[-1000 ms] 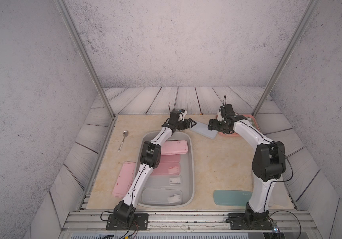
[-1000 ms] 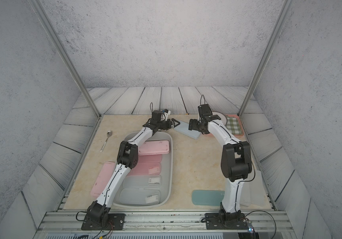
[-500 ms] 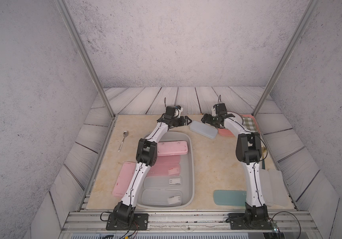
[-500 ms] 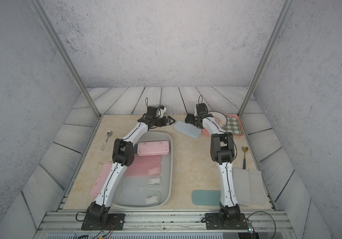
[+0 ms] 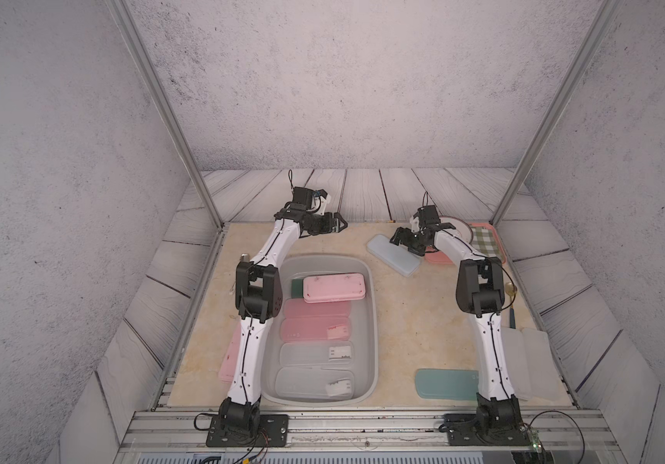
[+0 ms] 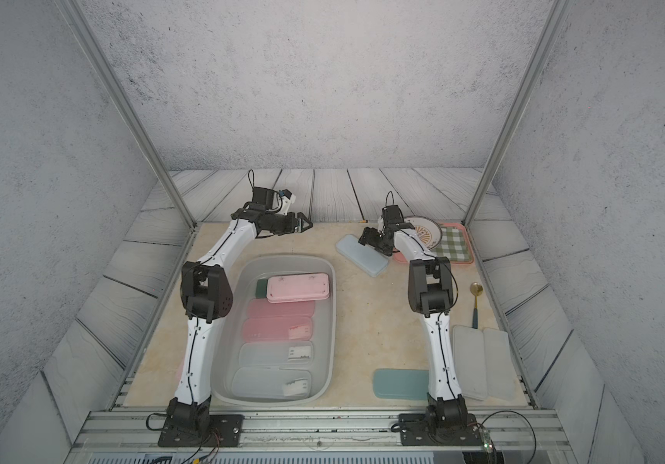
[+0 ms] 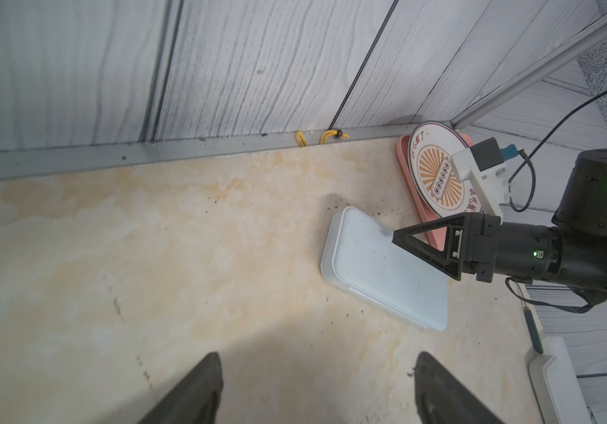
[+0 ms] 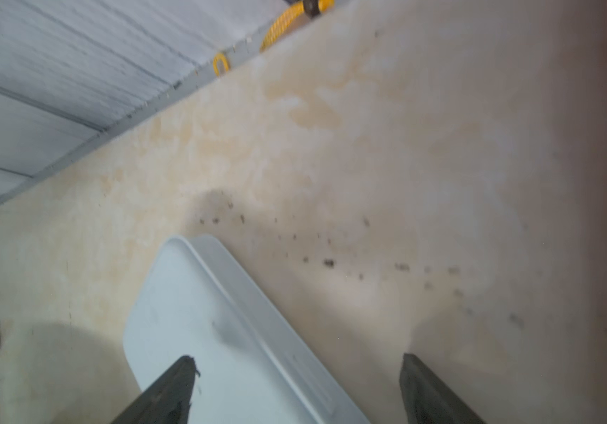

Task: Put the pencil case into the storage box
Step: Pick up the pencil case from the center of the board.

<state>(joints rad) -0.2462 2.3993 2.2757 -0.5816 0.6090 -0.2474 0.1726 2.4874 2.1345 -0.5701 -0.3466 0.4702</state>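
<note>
The pencil case (image 5: 393,255) (image 6: 361,255) is pale blue and lies flat on the beige table at the back, right of centre. My right gripper (image 5: 405,246) (image 8: 298,363) hangs open just above it. One finger is over the lid (image 8: 221,330) and the other is past its long edge, over bare table. My left gripper (image 5: 340,225) (image 7: 316,361) is open and empty, left of the case (image 7: 386,271) and well apart from it. The storage box (image 5: 375,321) (image 6: 332,321), a light-grey tub, stands front of centre and holds several flat cases.
A salmon-pink tray (image 6: 465,241) with a plate (image 6: 423,233) and checked cloth (image 6: 453,243) sits right behind the right gripper. A gold spoon (image 6: 475,289), an open pale case (image 6: 481,363) and a teal case (image 5: 447,383) lie at the right. A pink case (image 5: 230,357) lies left of the tub.
My left gripper has drawn back to the left, away from the pencil case. The right arm's elbow has swung inward and its gripper has shifted over the case. The case has turned a little, its right end swinging toward the front.
</note>
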